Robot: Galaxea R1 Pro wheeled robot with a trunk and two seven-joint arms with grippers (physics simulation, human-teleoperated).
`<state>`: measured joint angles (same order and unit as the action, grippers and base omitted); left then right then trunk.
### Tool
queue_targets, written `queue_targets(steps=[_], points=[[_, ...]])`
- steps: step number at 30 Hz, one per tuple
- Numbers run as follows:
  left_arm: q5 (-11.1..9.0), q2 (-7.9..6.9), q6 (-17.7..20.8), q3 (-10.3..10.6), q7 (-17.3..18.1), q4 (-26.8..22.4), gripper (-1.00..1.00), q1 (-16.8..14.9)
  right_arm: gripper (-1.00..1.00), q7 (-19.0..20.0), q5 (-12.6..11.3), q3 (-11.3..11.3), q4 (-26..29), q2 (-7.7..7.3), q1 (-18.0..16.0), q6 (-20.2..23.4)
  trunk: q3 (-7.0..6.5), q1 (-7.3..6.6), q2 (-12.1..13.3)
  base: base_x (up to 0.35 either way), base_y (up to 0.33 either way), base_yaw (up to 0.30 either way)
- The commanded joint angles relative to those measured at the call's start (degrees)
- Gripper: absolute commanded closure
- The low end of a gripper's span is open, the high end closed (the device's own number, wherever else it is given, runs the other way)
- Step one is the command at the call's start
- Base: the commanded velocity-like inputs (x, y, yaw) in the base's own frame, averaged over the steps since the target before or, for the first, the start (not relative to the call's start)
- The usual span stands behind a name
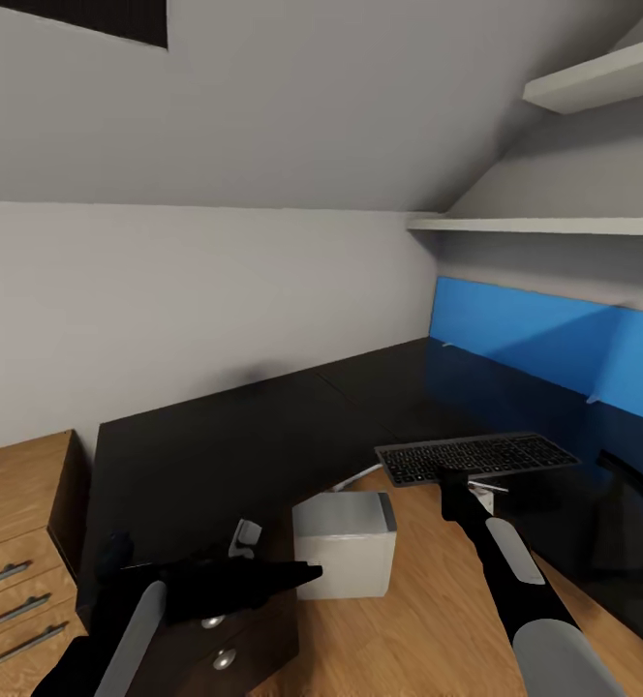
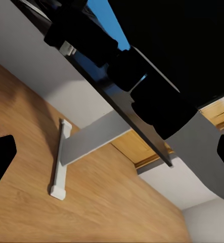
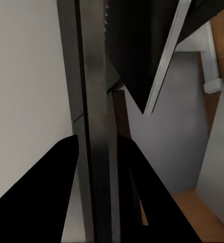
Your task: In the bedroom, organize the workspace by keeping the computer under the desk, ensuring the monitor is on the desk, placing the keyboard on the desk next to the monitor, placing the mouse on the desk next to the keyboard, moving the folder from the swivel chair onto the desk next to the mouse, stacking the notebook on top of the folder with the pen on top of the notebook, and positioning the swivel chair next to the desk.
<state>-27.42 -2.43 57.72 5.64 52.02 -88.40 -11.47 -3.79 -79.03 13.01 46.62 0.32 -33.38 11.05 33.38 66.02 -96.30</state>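
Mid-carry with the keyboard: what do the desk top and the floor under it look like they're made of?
The long glossy black desk looks like lacquered board or laminate: its top mirrors the blue wall panel. The floor looks like light wood planking with a matt finish, showing grain lines. As a simulator render, both are guesses. The slim grey keyboard sits pinched in the right gripper.

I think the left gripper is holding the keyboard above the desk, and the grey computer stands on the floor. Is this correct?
Not quite: the right gripper holds the keyboard, not the left. The head view shows the right arm reaching up to it, and the right wrist view shows the fingers closed on its edge. The rest stands: it is above the desk, and the computer is on the floor.
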Motion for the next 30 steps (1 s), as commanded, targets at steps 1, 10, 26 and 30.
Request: queue_targets(steps=[1, 10, 26, 30], points=[[-0.01, -0.03, 0.2, 0.05, 0.1, -0.01, -1.0, -0.04, 1.0, -0.37, -0.51, 0.15, 0.12, 0.03, -0.02, 0.29, -0.12, -0.26, 0.38, -0.304, 0.0, 0.0], [-0.02, -0.03, 0.16, 0.06, 0.09, -0.01, -1.0, -0.04, 1.0, 1.59, -0.33, -2.22, 0.14, 0.11, -0.02, 0.06, -1.56, -2.02, 3.59, -0.311, 0.0, 0.0], [-0.12, -0.3, -0.34, -0.53, -0.16, 0.23, -1.0, -0.04, 1.0, 12.22, 0.01, -17.03, 1.41, 0.04, -0.02, -0.15, -1.56, -2.02, 3.59, -0.02, 0.0, 0.0], [0.03, -0.3, -0.4, -0.5, -0.37, 0.25, -1.0, -0.04, 1.0, 12.11, -0.3, -18.57, 2.36, -0.01, 0.02, 0.02, -1.56, -2.02, 3.59, 0.0, 0.0, 0.0]])
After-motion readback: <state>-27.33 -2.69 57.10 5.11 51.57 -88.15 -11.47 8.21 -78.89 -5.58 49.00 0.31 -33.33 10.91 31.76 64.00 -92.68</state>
